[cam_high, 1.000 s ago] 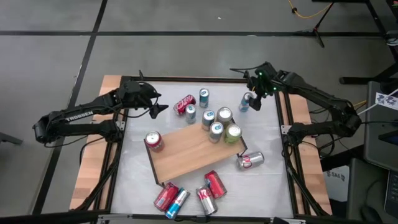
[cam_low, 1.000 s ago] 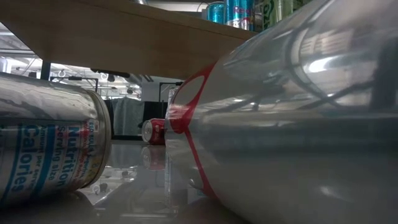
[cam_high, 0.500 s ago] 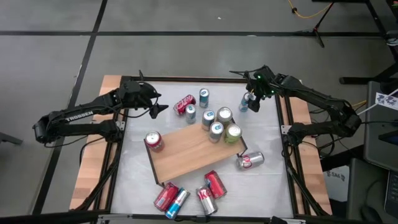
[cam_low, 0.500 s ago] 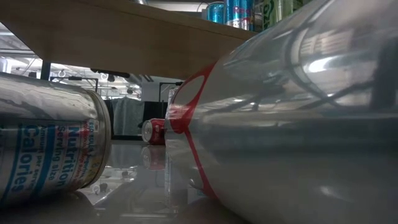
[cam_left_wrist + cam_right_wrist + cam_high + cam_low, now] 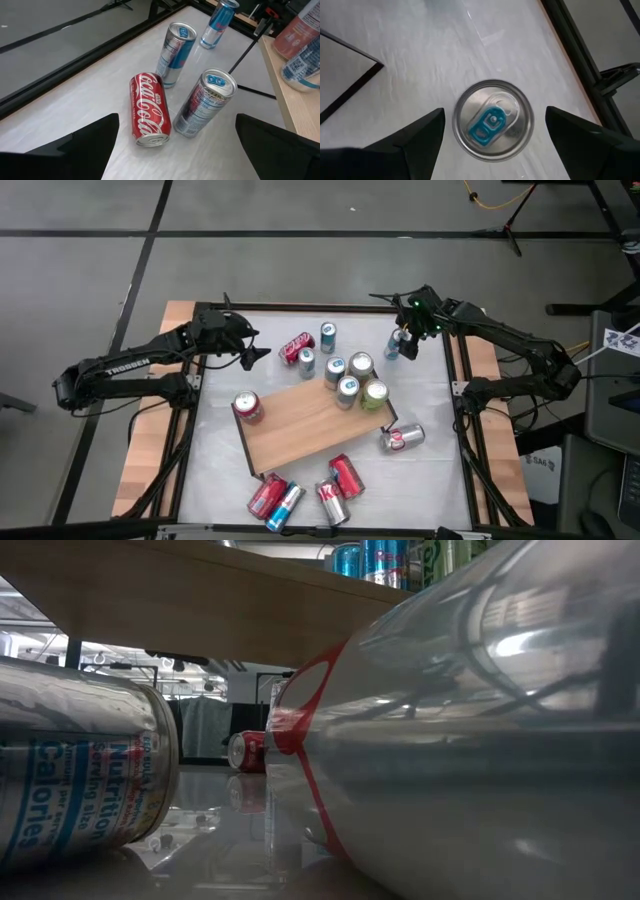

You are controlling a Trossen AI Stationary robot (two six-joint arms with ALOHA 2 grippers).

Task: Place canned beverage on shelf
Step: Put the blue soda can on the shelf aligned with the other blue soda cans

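The shelf (image 5: 310, 425) is a light-brown board on black legs at the table's middle, with several cans standing on its far right corner (image 5: 355, 380) and a red can (image 5: 247, 408) at its left corner. My right gripper (image 5: 493, 150) is open at the table's far right, straight above an upright silver can with a blue tab (image 5: 493, 120), one finger on either side of it and clear of it; the can also shows in the high view (image 5: 395, 346). My left gripper (image 5: 175, 160) is open and empty at the far left, facing a lying red cola can (image 5: 149, 111).
Two silver-blue cans (image 5: 175, 47) (image 5: 207, 102) stand by the red cola can. A silver can (image 5: 402, 438) lies right of the shelf. Several cans (image 5: 305, 492) lie near the table's near edge, close before the low camera (image 5: 80, 780). The table's black rim (image 5: 455, 380) runs beside the right gripper.
My right gripper has hardly moved, over the upright blue-tabbed can. The cans and the left arm have kept still.
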